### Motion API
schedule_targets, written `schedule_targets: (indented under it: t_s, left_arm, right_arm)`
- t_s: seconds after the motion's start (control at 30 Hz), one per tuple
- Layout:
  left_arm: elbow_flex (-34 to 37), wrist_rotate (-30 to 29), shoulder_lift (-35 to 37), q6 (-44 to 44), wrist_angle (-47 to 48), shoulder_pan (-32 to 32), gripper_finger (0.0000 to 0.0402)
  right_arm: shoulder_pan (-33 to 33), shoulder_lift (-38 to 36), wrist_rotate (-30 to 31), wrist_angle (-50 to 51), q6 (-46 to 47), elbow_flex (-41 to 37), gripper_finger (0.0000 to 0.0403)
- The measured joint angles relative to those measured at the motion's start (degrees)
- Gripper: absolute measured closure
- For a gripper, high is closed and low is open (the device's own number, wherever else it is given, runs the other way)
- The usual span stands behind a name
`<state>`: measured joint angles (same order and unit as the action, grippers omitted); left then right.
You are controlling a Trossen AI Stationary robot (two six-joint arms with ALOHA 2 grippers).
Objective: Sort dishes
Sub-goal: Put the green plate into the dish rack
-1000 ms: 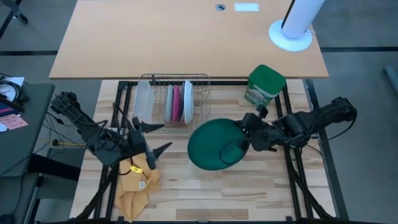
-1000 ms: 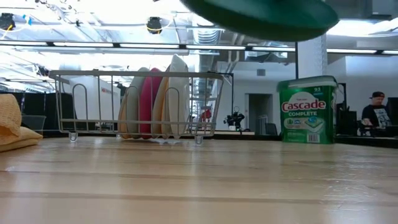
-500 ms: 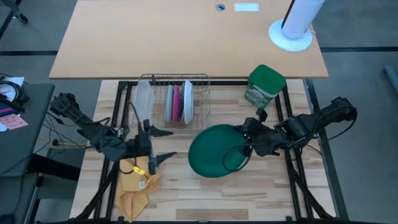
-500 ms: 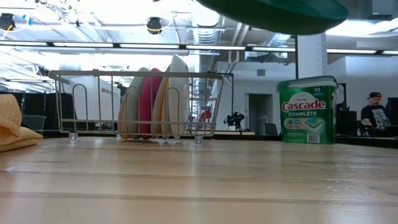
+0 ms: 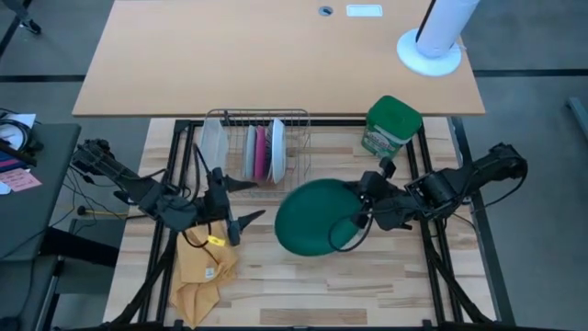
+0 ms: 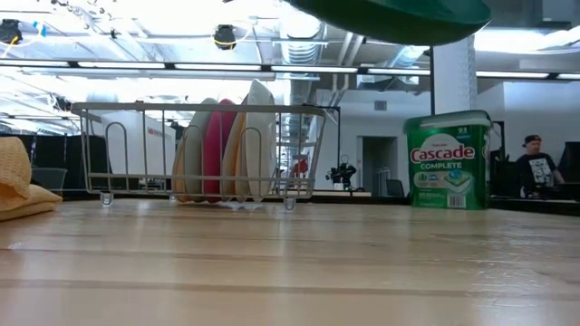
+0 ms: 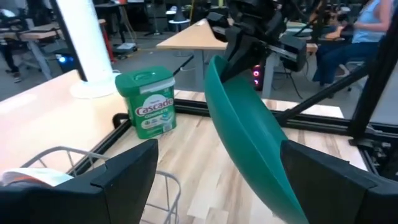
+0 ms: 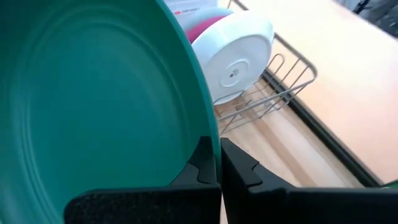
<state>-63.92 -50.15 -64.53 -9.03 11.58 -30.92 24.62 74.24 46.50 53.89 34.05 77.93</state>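
My right gripper (image 5: 354, 221) is shut on the large dark green plate (image 5: 312, 218), which hangs tilted above the table's middle. The plate also shows in the left wrist view (image 7: 249, 143) and at the top of the low view (image 6: 390, 14). My left gripper (image 5: 253, 200) is open and empty, left of the plate, its fingers pointing at it. A wire rack (image 5: 257, 152) at the far side holds several small plates on edge: white (image 8: 233, 56), pink (image 8: 205, 22) and others. My right gripper pinches the plate's rim (image 8: 208, 134) between its two fingers, one finger on each face, on the plate's right-hand edge. The fingers come from the table's right side, slanting down. The plate is lifted clear of the table and tilted, its green front toward the high camera.
A green Cascade canister (image 5: 392, 126) stands at the far right, behind the right arm. A yellow cloth (image 5: 204, 271) lies near the front left, under the left arm. A frosted container (image 5: 212, 147) sits at the rack's left end. People show in the room beyond (image 6: 530, 163).
My left gripper has gone toward the table's right, closer to the green plate, and stays open. My right gripper keeps hold of the plate, which has shifted only slightly above the table.
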Motion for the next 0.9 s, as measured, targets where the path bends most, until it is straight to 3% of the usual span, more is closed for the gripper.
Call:
schedule_targets:
  t_s: [0.13,0.43,0.9]
  left_arm:
    - [0.0,-2.79,0.02,-0.97,-1.5,0.0,0.0073]
    - [0.0,-2.3,0.04,-0.17,-1.24,0.07,0.0073]
    - [0.02,-3.04,-1.91,1.28,-1.79,2.66,0.0073]
  right_arm:
    - [0.02,0.0,3.43,0.02,-0.21,0.0,0.0403]
    - [1.26,0.0,10.34,-0.01,-1.15,0.0,0.0403]
    - [1.67,0.0,11.07,-0.52,-1.12,0.0,0.0403]
